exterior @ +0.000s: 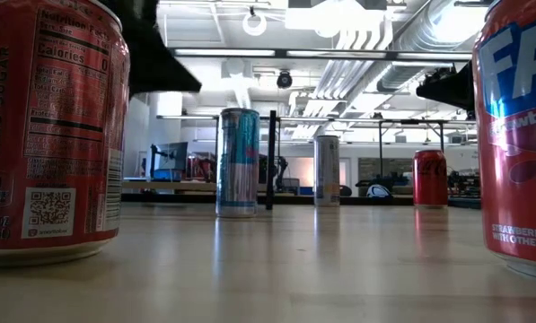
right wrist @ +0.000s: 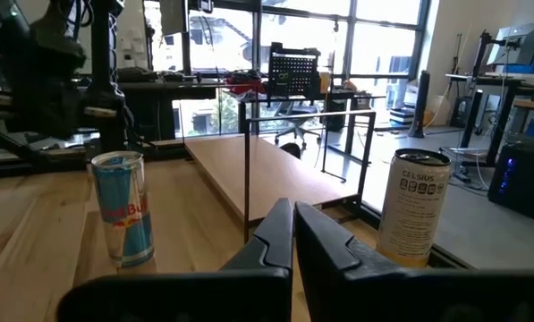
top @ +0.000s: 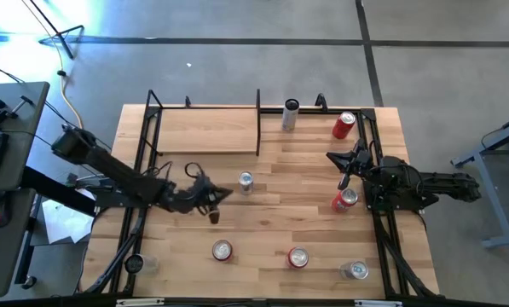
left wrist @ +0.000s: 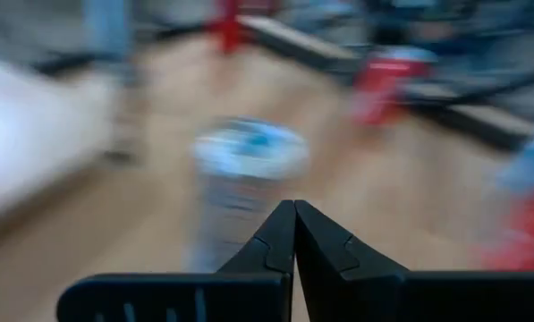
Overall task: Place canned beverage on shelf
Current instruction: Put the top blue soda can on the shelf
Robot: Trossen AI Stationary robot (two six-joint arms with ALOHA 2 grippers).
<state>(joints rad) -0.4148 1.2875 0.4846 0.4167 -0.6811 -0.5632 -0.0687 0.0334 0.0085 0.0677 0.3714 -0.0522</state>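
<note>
Pale-wood shelf (top: 207,130) holds no cans; the left gripper (top: 222,195), pinched shut and empty, points at the blue-silver can (top: 245,182); nothing's been lifted.

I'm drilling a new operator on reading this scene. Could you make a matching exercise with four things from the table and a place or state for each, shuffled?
Things:
1. Red Bull can
2. Celsius can
3. shelf
4. left gripper

Places or states:
A. fingers closed together
B. pale board with no can on it
C. far edge of the table, just right of the shelf
D. mid-table, close in front of the left gripper

Pairs: 1-D, 2-C, 3-B, 4-A.

The right gripper waits at the table's right side.
</note>
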